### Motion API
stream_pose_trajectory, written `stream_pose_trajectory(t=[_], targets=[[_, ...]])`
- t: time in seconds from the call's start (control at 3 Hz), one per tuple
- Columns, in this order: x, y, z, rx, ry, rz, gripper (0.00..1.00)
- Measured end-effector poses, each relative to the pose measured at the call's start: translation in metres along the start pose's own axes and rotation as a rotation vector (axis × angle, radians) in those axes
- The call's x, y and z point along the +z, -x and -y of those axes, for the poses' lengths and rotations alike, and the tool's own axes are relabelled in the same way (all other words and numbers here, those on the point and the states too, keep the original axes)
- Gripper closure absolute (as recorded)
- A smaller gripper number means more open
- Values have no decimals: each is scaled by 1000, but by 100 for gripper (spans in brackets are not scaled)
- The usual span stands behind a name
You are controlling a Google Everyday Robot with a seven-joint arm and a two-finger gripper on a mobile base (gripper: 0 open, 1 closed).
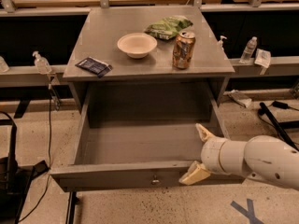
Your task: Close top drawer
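Note:
The top drawer (121,175) is a deep grey box pulled far out of the cabinet, empty inside, with a small round knob (154,180) in the middle of its front panel. My gripper (198,153) is at the right end of that panel, on a white arm coming in from the right. It is open. One cream finger (203,132) is inside the drawer behind the panel. The other finger (194,174) lies against the outside of the panel, right of the knob.
On the cabinet top (93,41) are a white bowl (137,44), an orange can (183,49), a green bag (168,27) and a dark packet (94,66). Bottles (247,50) stand on side rails. Black cables (275,120) lie right, a black stand (9,171) left.

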State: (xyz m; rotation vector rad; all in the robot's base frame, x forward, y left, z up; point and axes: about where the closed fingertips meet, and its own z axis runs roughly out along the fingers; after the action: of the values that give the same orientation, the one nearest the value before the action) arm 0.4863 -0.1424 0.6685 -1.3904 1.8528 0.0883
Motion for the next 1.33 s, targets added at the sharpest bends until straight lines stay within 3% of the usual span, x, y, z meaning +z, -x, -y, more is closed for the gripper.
stream_pose_trajectory(t=[1.33], targets=[[19, 1, 39, -15, -63, 10, 0]])
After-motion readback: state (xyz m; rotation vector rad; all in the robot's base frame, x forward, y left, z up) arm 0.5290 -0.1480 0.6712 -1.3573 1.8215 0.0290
